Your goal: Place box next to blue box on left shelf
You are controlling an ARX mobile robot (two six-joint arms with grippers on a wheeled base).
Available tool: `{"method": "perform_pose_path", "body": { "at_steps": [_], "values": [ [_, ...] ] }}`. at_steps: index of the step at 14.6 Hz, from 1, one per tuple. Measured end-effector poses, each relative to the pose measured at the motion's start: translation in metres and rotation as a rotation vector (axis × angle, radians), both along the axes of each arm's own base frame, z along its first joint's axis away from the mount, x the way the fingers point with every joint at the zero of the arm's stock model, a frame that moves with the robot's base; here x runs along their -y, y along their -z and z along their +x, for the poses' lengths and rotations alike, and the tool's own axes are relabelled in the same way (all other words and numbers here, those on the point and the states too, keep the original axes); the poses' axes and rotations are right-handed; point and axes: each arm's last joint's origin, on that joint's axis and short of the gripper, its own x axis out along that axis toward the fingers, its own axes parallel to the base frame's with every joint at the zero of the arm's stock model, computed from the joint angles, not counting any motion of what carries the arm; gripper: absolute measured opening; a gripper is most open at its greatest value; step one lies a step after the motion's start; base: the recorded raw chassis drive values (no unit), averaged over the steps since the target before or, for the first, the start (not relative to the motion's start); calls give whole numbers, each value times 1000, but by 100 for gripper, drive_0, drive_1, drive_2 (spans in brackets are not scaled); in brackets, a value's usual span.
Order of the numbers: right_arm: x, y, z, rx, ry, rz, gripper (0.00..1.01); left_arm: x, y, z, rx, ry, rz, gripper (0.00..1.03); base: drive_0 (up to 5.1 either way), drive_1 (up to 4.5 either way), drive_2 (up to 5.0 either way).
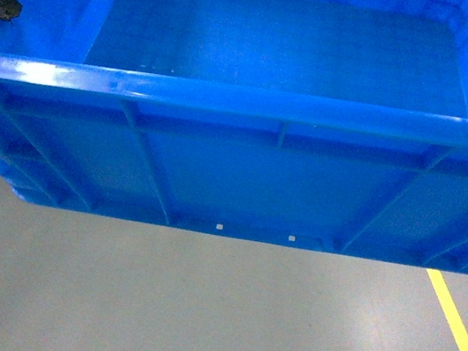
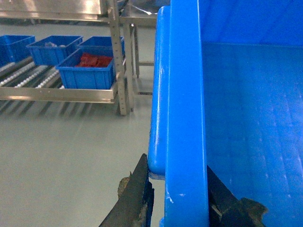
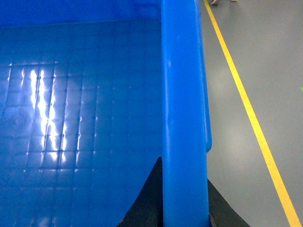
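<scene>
You carry the box clear of the floor, filling the frame's upper half: left gripper and right gripper each clamp a side rim, keeping it level. Shelf waits upper left.

glossy blue plastic box; smooth grey floor; metal shelf.

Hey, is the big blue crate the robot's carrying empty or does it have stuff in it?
Empty, as far as shown. The crate shows only bare blue floor in the head and both wrist views; its far corners are out of frame.
</scene>
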Motion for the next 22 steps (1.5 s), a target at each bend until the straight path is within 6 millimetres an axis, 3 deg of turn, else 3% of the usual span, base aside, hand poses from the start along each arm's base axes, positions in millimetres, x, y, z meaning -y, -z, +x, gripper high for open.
{"method": "perform_pose_path", "body": {
  "at_steps": [22],
  "values": [
    [0,0,0,-1,2,-3,8,0,0,0,0,0,-1,17,2,426,-421]
  ]
}}
